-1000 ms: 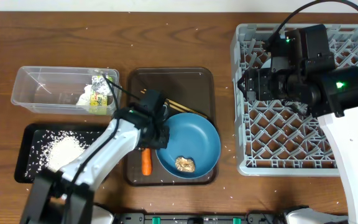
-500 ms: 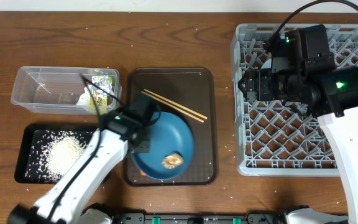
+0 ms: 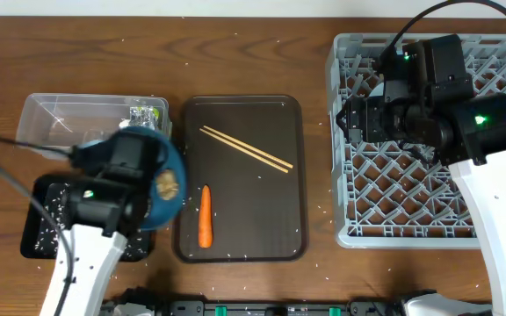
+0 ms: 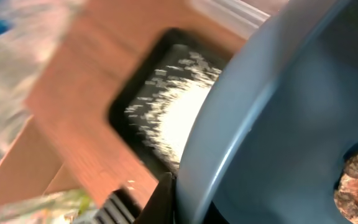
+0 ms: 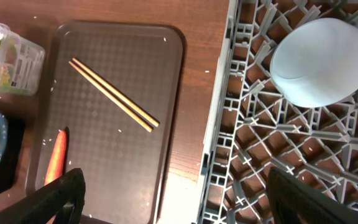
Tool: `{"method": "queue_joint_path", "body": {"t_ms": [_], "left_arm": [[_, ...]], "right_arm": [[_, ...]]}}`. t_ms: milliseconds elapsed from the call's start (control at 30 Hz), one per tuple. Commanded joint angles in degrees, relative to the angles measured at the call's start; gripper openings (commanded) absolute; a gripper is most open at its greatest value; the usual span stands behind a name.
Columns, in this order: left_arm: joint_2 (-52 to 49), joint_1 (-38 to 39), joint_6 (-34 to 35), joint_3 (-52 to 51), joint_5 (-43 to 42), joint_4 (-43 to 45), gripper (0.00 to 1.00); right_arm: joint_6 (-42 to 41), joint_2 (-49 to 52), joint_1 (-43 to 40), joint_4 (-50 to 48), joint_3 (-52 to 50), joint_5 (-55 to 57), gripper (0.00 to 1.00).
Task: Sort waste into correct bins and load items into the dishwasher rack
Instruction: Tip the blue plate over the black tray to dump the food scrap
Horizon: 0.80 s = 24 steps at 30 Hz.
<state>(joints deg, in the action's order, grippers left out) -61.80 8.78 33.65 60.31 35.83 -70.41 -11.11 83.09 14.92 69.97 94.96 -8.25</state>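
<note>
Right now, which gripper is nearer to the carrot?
Left. The left gripper, shut on the dark-blue plate, sits just left of the carrot; the right gripper hangs open over the dishwasher rack, far to the carrot's right.

plate (image 3: 177,167): mostly under left arm (image 3: 104,206) overhead; cut by frame edges in both wrist views
food lump (image 3: 167,184): half off-frame in left wrist view
black tray (image 3: 33,235): largely covered by arm
rice (image 4: 179,118): motion-smeared
tub (image 5: 11,59): clipped at left edge, contents unclear
rack (image 3: 411,211): upper middle hidden by right arm (image 3: 429,96)
right fingers (image 5: 58,199): only dark blurry tips
</note>
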Motion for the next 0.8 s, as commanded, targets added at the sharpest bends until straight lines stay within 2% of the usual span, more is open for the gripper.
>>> {"method": "queue_joint_path", "body": {"t_ms": [0, 233, 400, 533, 767], "left_arm": [[1.6, -3.3, 3.5, 0.7, 10.0, -0.6, 0.06], [1.2, -4.1, 3.4, 0.7, 27.3, -3.7, 0.06], [-1.3, -4.1, -4.4, 0.7, 40.1, -3.4, 0.06], [-4.9, -4.1, -8.7, 0.7, 40.8, -2.9, 0.06], [-8.2, -3.2, -8.8, 0.7, 43.5, -4.8, 0.06]], "right_arm": [[0.0, -0.4, -0.3, -0.6, 0.1, 0.3, 0.87], [0.0, -0.4, -0.3, -2.3, 0.1, 0.3, 0.89], [0.0, -0.4, -0.3, -2.6, 0.1, 0.3, 0.89], [0.0, -0.4, -0.3, -3.3, 0.1, 0.3, 0.89], [0.0, -0.4, -0.3, -3.6, 0.1, 0.3, 0.91]]}}
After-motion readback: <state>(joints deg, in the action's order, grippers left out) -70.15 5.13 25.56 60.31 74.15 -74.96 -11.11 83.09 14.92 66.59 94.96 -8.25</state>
